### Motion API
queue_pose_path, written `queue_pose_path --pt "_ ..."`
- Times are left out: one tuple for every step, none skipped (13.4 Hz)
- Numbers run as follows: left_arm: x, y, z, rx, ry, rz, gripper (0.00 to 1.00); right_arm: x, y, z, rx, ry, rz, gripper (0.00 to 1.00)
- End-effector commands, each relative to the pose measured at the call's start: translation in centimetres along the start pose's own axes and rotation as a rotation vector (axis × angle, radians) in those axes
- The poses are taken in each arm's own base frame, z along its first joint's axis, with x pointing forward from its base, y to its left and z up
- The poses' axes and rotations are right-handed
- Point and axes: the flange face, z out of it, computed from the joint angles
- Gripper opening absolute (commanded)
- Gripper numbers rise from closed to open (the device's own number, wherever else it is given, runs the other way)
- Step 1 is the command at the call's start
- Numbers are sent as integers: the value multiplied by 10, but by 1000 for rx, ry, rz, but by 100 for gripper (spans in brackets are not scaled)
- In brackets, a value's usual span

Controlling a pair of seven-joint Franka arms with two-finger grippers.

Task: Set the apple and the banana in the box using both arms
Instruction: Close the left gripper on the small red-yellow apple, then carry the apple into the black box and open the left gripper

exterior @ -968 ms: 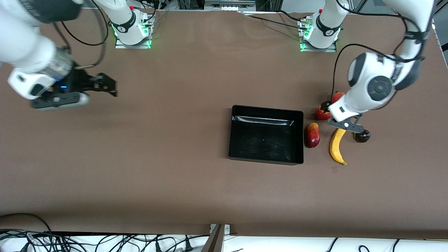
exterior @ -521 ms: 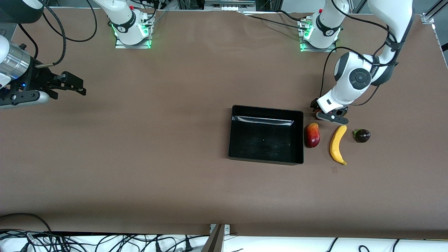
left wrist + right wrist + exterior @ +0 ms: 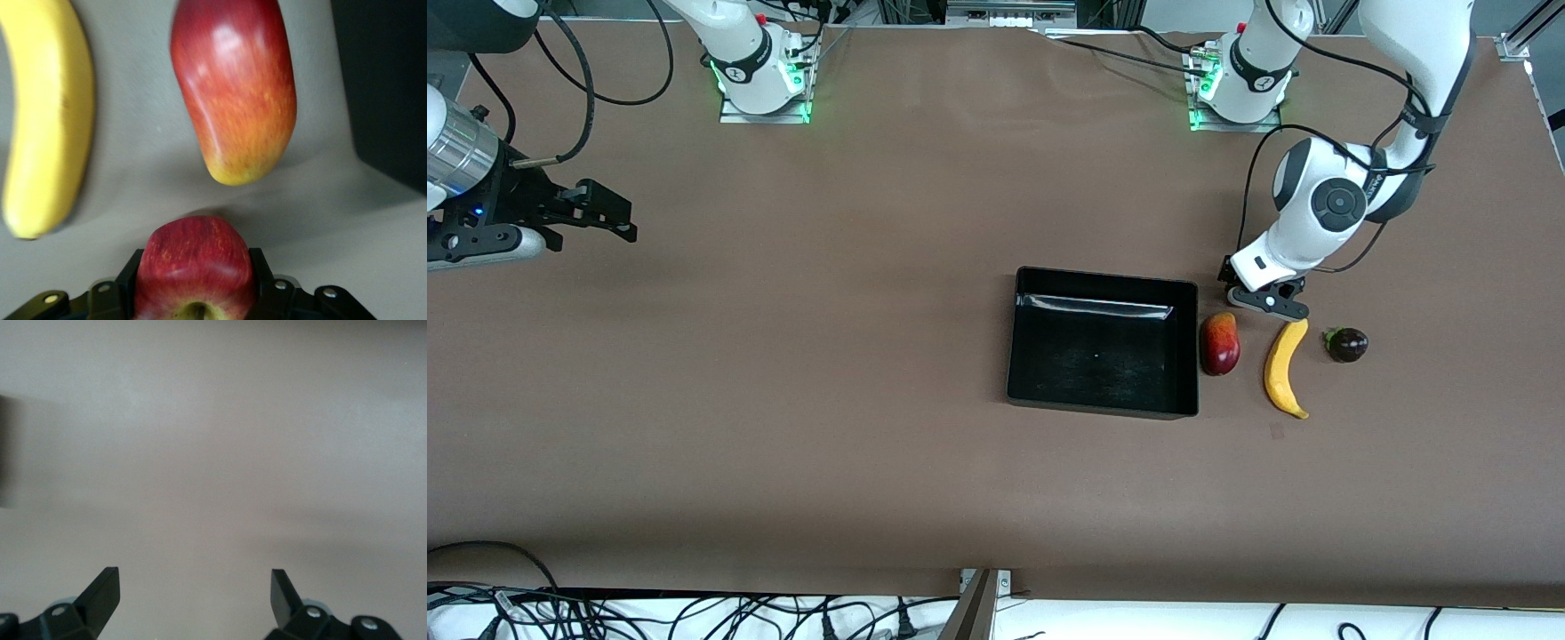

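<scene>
Left black two-finger gripper (image 3: pixel 1254 292): clenched on small red-yellow apple (image 3: pixel 195 268), beside shallow black plastic box (image 3: pixel 1103 342). Curved yellow banana (image 3: pixel 1284 369): near box. Right gripper (image 3: pixel 609 213): spread, empty, well apart from box.

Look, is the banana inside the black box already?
No, the banana lies on the brown table toward the left arm's end of it, outside the box, with a mango between them.

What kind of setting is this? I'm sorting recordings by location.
Most likely a robotics lab bench: the left gripper of a table-mounted arm grips an apple, the right gripper waits open, and loose cables line the brown-covered table.
</scene>
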Motion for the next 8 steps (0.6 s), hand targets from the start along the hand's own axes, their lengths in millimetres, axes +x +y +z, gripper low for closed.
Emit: queue_pose_path --pt "39 3 -91 26 -85 17 9 -4 5 -13 -10 31 9 100" --pt "53 11 -122 20 -145 -8 9 -3 6 -13 -12 30 8 100" --pt "69 31 -143 -22 -178 -70 9 -1 6 -8 -12 17 6 100" --pt "82 52 -152 -72 -188 -144 9 -1 5 -6 -21 12 -2 100" --pt "89 70 -147 -103 -196 -216 9 -1 1 -5 -27 8 -4 100" --pt "100 85 -136 -121 -187 -281 9 0 0 -5 -25 11 -5 100" --pt "107 100 -122 -134 -164 -323 9 1 -4 -4 -23 18 -8 100" --pt "115 104 -103 -148 -147 -370 10 2 -9 -5 -23 22 -19 100"
